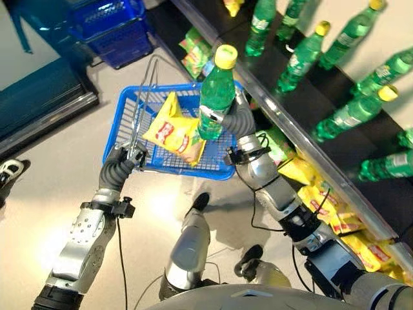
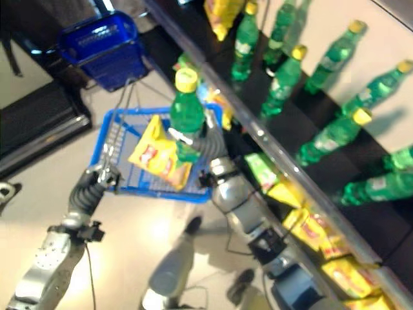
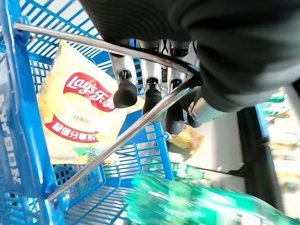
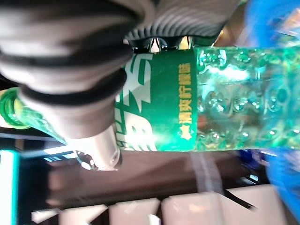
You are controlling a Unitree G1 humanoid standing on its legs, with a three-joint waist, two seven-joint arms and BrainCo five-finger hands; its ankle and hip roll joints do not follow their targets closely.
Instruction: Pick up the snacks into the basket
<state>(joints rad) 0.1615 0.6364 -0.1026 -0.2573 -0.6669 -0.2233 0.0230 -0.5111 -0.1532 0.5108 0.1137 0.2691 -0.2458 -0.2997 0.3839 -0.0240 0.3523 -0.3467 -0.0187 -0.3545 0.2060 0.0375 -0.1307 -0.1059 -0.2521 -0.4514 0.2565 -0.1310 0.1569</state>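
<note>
Left eye view: right hand (image 1: 227, 119) wrapped round green bottle (image 1: 216, 90), upright, directly over blue basket (image 1: 169, 169) w/ chip bag (image 1: 174, 132) already inside. Left hand (image 1: 124, 160) curled on basket handle (image 1: 143, 106). Next move prob straight down.

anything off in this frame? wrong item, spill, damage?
No: the right hand holds a green soda bottle upright over the blue basket. One yellow chip bag lies inside. The left hand grips the wire handle. No spill.
</note>
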